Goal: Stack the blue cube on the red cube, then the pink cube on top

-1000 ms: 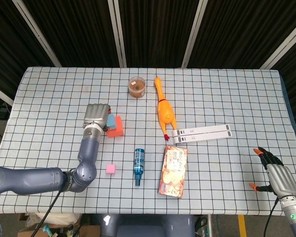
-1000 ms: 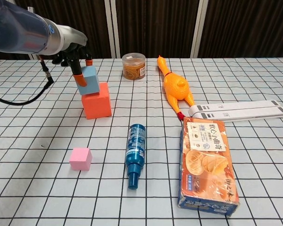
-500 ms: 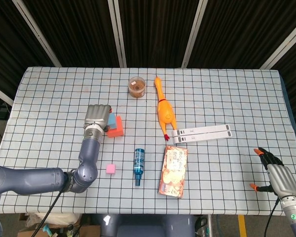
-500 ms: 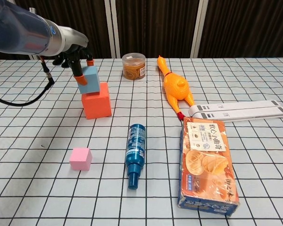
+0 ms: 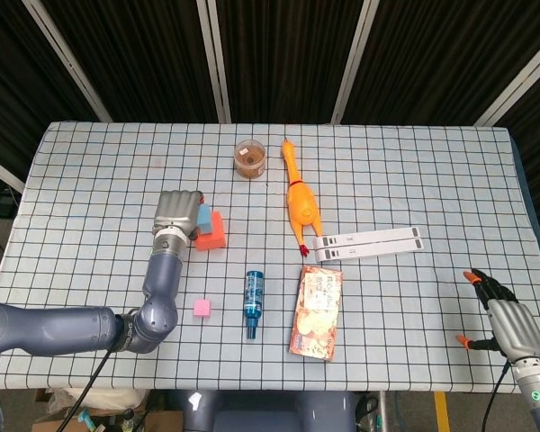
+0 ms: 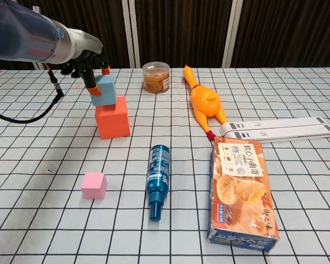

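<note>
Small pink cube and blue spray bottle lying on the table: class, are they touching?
Apart. The chest view shows bare checked cloth between the small pink cube and the blue spray bottle.

Head view: high above, looking steeply down on the whole white checked tablecloth (image 5: 414,171), far enough to take in all four edges and dark curtains behind. Chest view: low, near the table's front edge, facing obliquely down across the table toward the curtains, close in. Shared by both: yellow rubber chicken (image 5: 299,205) (image 6: 204,102), blue spray bottle (image 5: 253,301) (image 6: 158,178), orange snack box (image 5: 317,312) (image 6: 243,191).
</note>
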